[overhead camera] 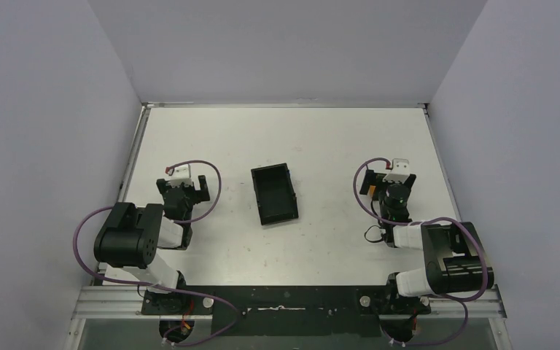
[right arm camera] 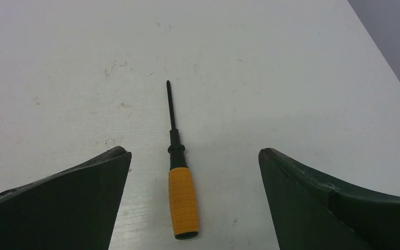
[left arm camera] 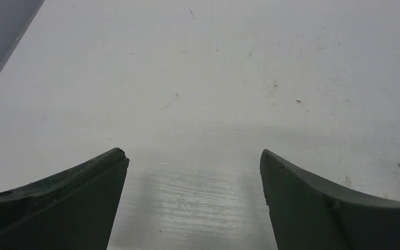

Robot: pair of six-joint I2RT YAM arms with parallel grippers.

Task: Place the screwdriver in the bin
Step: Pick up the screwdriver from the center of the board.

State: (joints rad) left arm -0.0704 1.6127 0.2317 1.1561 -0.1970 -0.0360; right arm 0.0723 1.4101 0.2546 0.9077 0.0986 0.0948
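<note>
The screwdriver [right arm camera: 182, 200] has an orange handle and a thin black shaft. It lies flat on the white table in the right wrist view, handle toward the camera and tip pointing away. My right gripper [right arm camera: 194, 153] is open, and its fingers straddle the handle without touching it. In the top view the right gripper [overhead camera: 388, 176] is right of the bin and hides the screwdriver. The black bin [overhead camera: 257, 195] stands empty at the table's middle. My left gripper [left arm camera: 192, 156] is open and empty over bare table, left of the bin in the top view [overhead camera: 184, 186].
White table top [overhead camera: 313, 138] with grey walls on the left, back and right. A raised metal edge [overhead camera: 135, 157] runs along the left side. Both arm bases stand at the near edge.
</note>
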